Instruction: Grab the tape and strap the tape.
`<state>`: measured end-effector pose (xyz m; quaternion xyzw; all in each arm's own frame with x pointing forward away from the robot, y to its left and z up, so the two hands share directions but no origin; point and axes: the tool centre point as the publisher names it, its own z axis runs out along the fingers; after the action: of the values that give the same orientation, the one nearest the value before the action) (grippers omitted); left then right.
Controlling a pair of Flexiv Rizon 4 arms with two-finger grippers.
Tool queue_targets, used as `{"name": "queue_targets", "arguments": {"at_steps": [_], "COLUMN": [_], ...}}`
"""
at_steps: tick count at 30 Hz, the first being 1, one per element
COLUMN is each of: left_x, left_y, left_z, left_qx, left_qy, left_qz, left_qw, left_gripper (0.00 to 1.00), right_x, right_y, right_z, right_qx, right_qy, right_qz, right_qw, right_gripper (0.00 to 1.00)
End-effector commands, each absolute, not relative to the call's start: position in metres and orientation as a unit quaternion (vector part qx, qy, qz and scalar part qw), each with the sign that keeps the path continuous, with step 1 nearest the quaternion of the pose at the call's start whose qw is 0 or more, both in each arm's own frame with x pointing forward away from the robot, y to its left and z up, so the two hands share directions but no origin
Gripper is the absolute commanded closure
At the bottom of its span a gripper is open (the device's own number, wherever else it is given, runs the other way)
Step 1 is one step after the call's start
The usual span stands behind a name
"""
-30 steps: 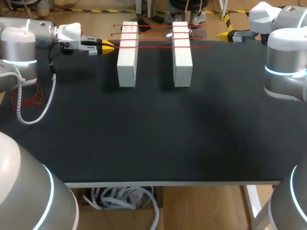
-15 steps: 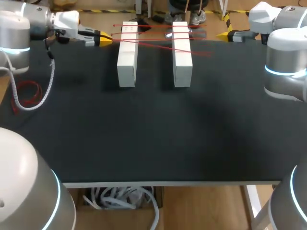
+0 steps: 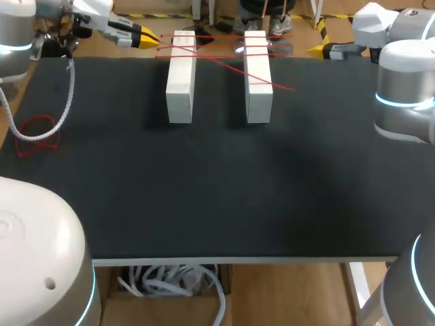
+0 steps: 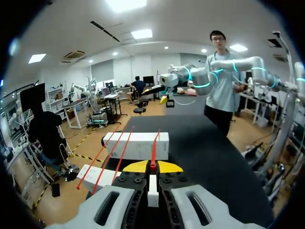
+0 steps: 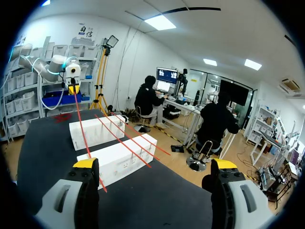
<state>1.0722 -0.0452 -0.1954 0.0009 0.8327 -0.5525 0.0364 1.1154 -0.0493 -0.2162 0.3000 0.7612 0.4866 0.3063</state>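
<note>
The left gripper [image 3: 151, 39] hung over the far left edge of the black table [image 3: 217, 176], its yellow tips pressed together on the end of a red tape [image 3: 224, 65]. From there that strand ran slantwise to the right across 2 white blocks, the left block [image 3: 180, 81] and the right block [image 3: 258, 85], and its free end stuck out in the air just right of the right block. 3 more red strands [image 3: 217, 36] lay straight across the far ends of both blocks. In the left wrist view the tape [image 4: 152, 151] led ahead from the pinching tips [image 4: 151, 166]. The right gripper [image 5: 155, 164] sat at the far right edge, fingers spread wide, holding nothing, well apart from the blocks.
</note>
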Motion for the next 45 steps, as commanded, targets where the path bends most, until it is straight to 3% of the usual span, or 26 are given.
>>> {"name": "queue_targets", "arguments": {"at_steps": [1, 14, 34, 45], "left_x": [1.040, 1.018, 0.995, 1.002], "left_y": [-0.056, -0.063, -0.059, -0.060], "left_z": [-0.163, -0.125, -0.083, -0.079], "left_qx": [-0.069, -0.070, 0.030, 0.045], "left_qy": [0.908, 0.937, 0.956, 0.885], "left_qz": [-0.391, -0.309, -0.278, -0.446], "left_qw": [0.136, 0.148, 0.083, 0.126], "left_gripper": [1.00, 1.00, 1.00, 1.00], "right_x": [1.115, 1.115, 1.115, 1.115], "right_y": [-0.050, -0.050, -0.050, -0.050], "right_z": [-0.216, -0.216, -0.216, -0.216], "right_qx": [0.300, 0.300, 0.300, 0.300], "right_qy": [0.761, 0.761, 0.761, 0.761], "right_qz": [0.487, 0.487, 0.487, 0.487], "right_qw": [0.306, 0.306, 0.306, 0.306], "right_gripper": [0.00, 0.00, 0.00, 0.00]}}
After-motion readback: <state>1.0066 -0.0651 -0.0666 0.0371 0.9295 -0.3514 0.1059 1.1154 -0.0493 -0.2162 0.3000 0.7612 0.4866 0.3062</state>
